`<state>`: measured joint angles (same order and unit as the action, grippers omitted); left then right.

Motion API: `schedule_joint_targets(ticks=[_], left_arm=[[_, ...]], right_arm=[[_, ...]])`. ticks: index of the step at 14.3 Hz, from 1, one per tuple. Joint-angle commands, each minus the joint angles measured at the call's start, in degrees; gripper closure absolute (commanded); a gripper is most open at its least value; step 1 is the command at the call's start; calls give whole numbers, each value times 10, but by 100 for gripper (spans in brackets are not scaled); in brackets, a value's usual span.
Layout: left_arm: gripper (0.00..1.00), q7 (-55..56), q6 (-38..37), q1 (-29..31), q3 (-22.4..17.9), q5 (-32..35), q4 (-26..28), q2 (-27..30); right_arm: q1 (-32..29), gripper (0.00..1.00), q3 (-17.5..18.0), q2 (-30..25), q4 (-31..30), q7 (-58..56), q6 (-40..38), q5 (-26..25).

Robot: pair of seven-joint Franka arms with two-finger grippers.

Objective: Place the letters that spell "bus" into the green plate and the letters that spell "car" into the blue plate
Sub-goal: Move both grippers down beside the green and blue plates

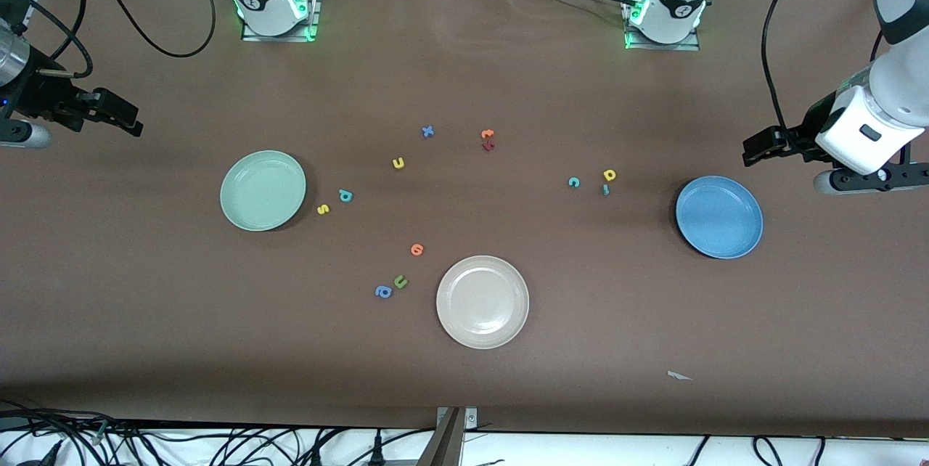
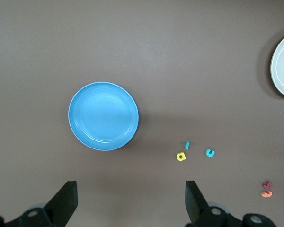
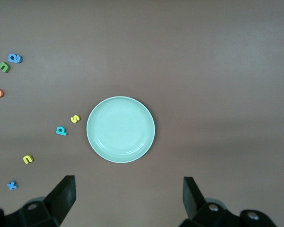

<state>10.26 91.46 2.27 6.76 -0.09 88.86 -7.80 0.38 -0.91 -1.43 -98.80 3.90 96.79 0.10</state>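
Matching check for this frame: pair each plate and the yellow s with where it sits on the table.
1. green plate
2. blue plate
3. beige plate
4. yellow s

A. nearest the front camera
B. toward the left arm's end
C. beside the green plate
D. toward the right arm's end

Pairs: 1-D, 2-B, 3-A, 4-C

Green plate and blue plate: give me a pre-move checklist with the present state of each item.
1. Green plate holds no letters: ok.
2. Blue plate holds no letters: ok.
3. Yellow s, teal b and yellow u lie free on the table, toward the green plate: ok.
4. Teal c, yellow a and dark teal r lie free, toward the blue plate: ok.
5. Left pincer open, holding nothing: ok.
6. Right pincer open, holding nothing: ok.
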Motion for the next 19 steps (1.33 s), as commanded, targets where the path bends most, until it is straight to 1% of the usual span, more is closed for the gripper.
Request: schedule_joint_targets(ticks=[1, 5, 7, 10, 13, 14, 15, 17, 18, 19], left_arm=[[0, -12, 8, 1, -1, -11, 4, 2], [0, -12, 8, 1, 0, -11, 4, 2], [0, -12, 9, 1, -1, -11, 4, 2], [0, -12, 9, 1, -1, -11, 4, 1], [0, -10, 7, 1, -1, -12, 2, 1], [0, -10, 8, 1, -1, -12, 3, 1], [0, -10, 7, 1, -1, -11, 3, 1], [0, -11, 8, 1, -1, -12, 4, 0], [0, -11, 8, 1, -1, -12, 4, -5], [0, -11, 9, 1, -1, -15, 5, -7]], right_arm=[[1, 0, 2, 5, 16, 3, -13, 4], [5, 0, 3, 5, 16, 1, -14, 3], [26, 0, 3, 9, 14, 2, -15, 4], [75, 0, 3, 55, 11, 5, -25, 9], [123, 0, 8, 116, 7, 6, -21, 17], [136, 0, 9, 138, 8, 22, -5, 25], [148, 0, 10, 158, 1, 62, 28, 33], [169, 0, 13, 179, -24, 99, 85, 33], [173, 0, 13, 188, -39, 113, 118, 34], [174, 0, 13, 203, -57, 148, 169, 33]])
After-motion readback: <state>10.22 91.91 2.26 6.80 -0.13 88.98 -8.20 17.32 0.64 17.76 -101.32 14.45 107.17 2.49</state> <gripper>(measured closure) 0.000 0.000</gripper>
